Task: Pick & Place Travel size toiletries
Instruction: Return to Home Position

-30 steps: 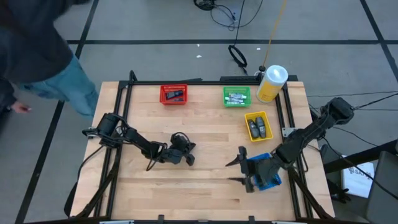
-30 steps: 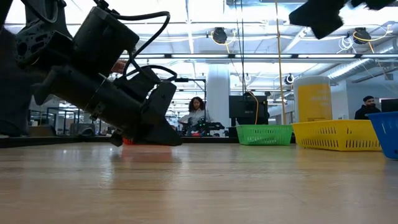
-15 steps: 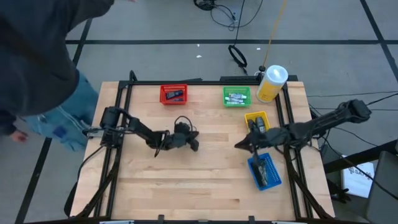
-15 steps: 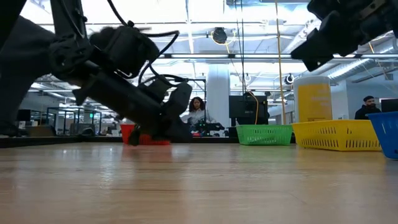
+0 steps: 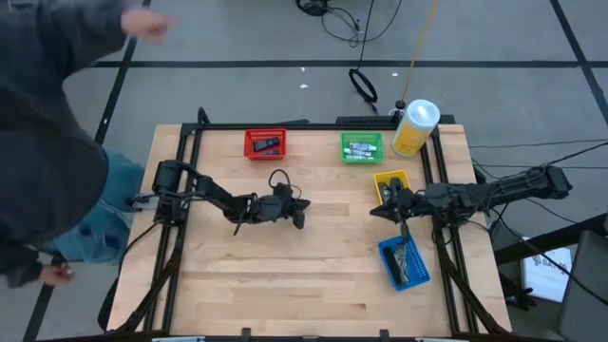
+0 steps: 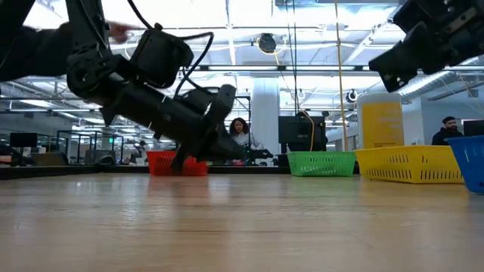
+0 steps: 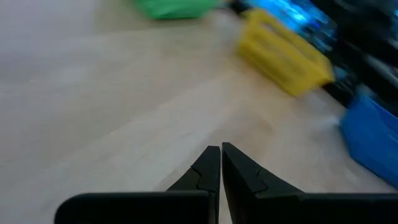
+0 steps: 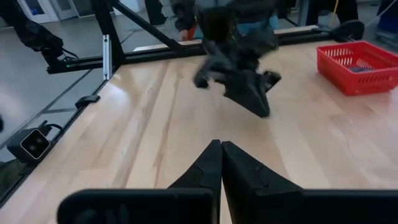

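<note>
Hanging low near the centre of the wooden table, the left gripper has its fingers pressed together on nothing. The right gripper, at 3 o'clock beside the yellow bin, is likewise closed and empty. The travel size toiletries lie in bins: what look like silvery and dark ones in the blue bin at 5 o'clock, a dark one in the red bin at 11, others in the green bin at 1.
</note>
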